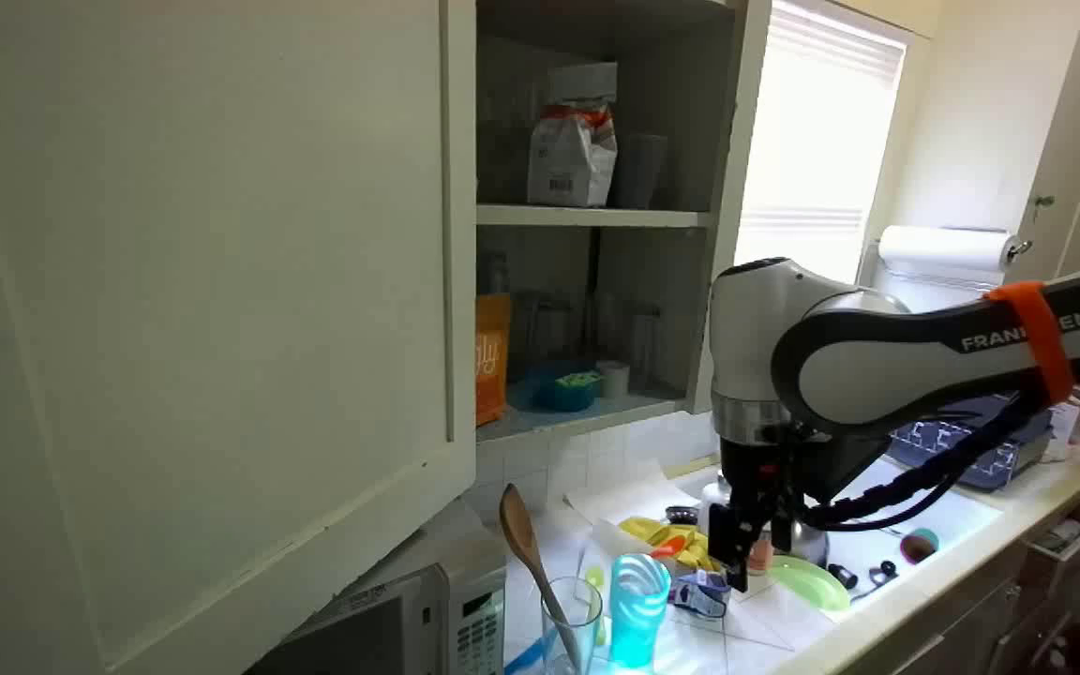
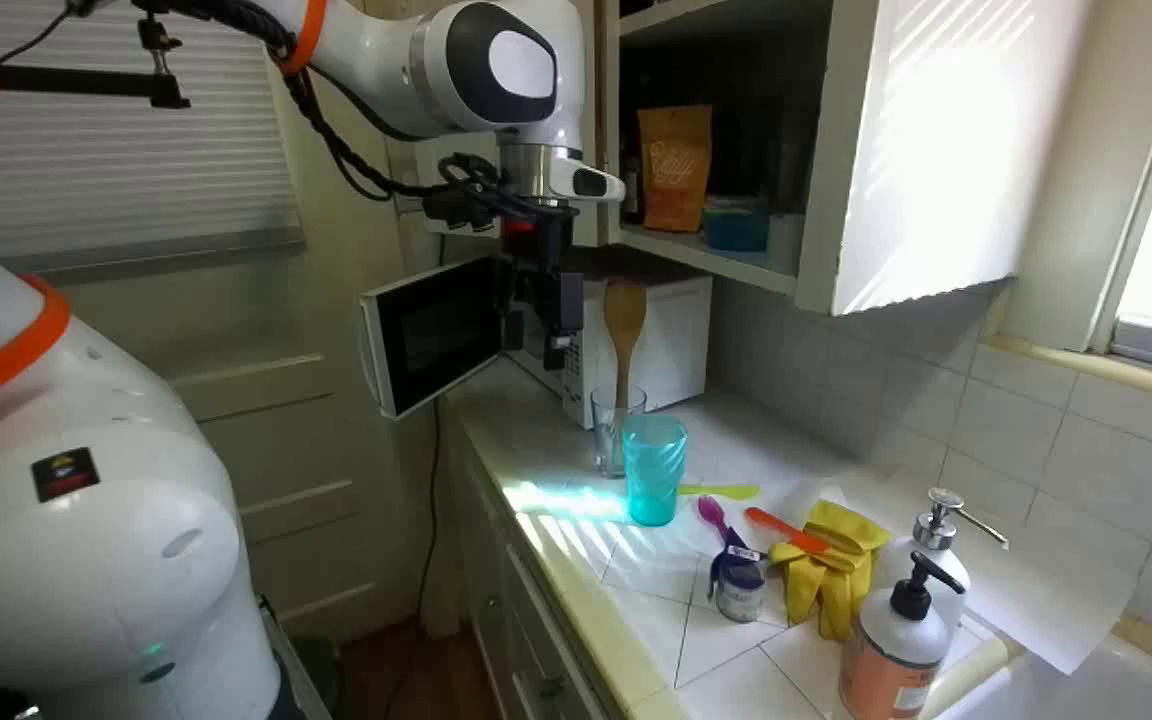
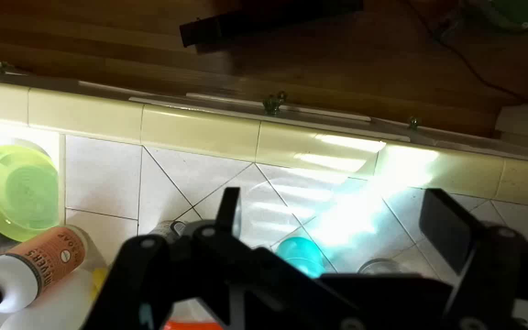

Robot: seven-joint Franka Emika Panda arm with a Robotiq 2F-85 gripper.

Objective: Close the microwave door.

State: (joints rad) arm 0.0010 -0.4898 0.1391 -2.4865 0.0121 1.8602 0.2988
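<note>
The microwave [image 2: 671, 335] is a pale boxy appliance at the far end of the counter in an exterior view. Its door [image 2: 439, 335], with a dark window and light frame, stands wide open, swung out past the counter's edge. In an exterior view only the microwave's top and upper front [image 1: 479, 614] show, low in the picture; part is hidden by the cupboard door. My gripper [image 2: 539, 330] is open and empty, pointing down, and overlaps the microwave's front in the other exterior view without visible contact. The gripper [image 1: 757, 553] hangs above the counter. The wrist view [image 3: 337, 211] shows its fingers wide apart; the microwave is out of view there.
A teal cup [image 2: 654, 470] and a glass [image 2: 608, 440] holding a wooden spoon [image 2: 625, 315] stand before the microwave. Yellow gloves [image 2: 836, 560] and soap bottles [image 2: 896, 650] lie nearer the sink. An open white cupboard door [image 1: 221, 281] hangs above the microwave.
</note>
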